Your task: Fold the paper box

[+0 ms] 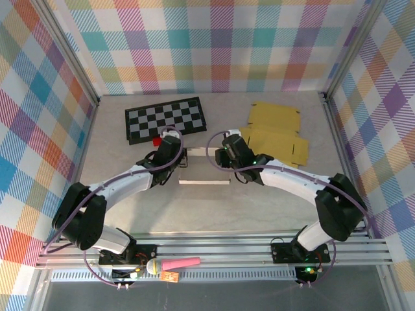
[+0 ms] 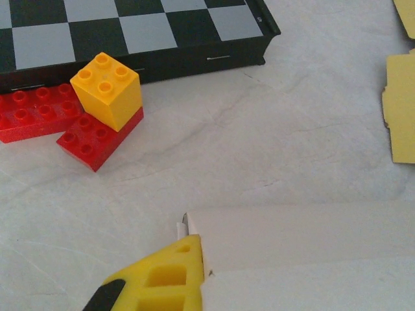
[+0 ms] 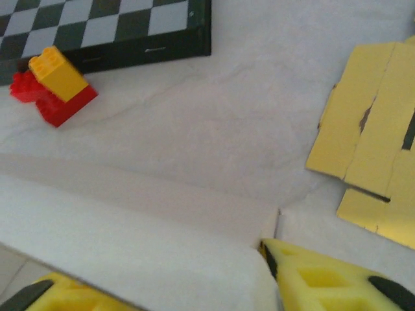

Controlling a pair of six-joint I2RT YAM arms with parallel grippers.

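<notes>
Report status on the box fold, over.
Left tool at edge of white paper box, grip unclear. Right tool open, straddling a flap. Toy bricks and yellow cardboard lie apart from it.

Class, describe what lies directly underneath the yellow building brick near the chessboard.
The yellow brick sits on a red brick, covering part of its top. A second red brick lies alongside. The covered studs cannot be seen.

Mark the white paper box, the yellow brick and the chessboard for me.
white paper box [image 2: 298,233]: left wrist view, its upper flap.
yellow brick [image 2: 105,78]: left wrist view, its studded top.
chessboard [image 1: 165,118]: top external view, centre of the board.
</notes>
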